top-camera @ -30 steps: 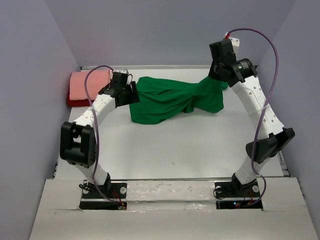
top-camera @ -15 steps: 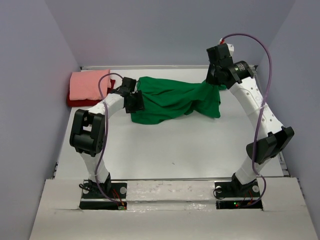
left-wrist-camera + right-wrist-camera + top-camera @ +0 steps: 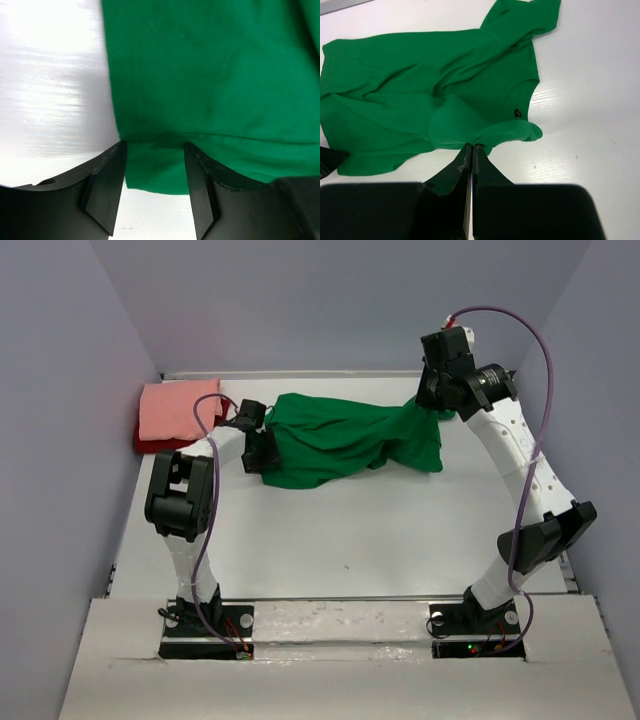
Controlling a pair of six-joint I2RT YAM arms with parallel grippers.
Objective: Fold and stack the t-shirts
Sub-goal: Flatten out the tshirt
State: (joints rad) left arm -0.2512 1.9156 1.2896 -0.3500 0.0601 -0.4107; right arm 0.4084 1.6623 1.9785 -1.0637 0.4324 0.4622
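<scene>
A green t-shirt (image 3: 345,440) lies spread and rumpled across the far middle of the table. My right gripper (image 3: 432,405) is shut on a fold of it near the collar (image 3: 470,146) and holds that end lifted off the table. My left gripper (image 3: 262,452) is open at the shirt's left edge, and the hem corner (image 3: 155,165) lies between its fingers, low over the table. A folded pink t-shirt (image 3: 178,408) lies on a red one (image 3: 150,443) in the far left corner.
The white table (image 3: 350,530) is walled by grey panels at the left, right and back. The pink and red stack sits against the left wall. A cable loops from each arm.
My left gripper has moved down to the shirt's left hem corner, its arm folding in. My right gripper has kept its hold and shifted only slightly.
</scene>
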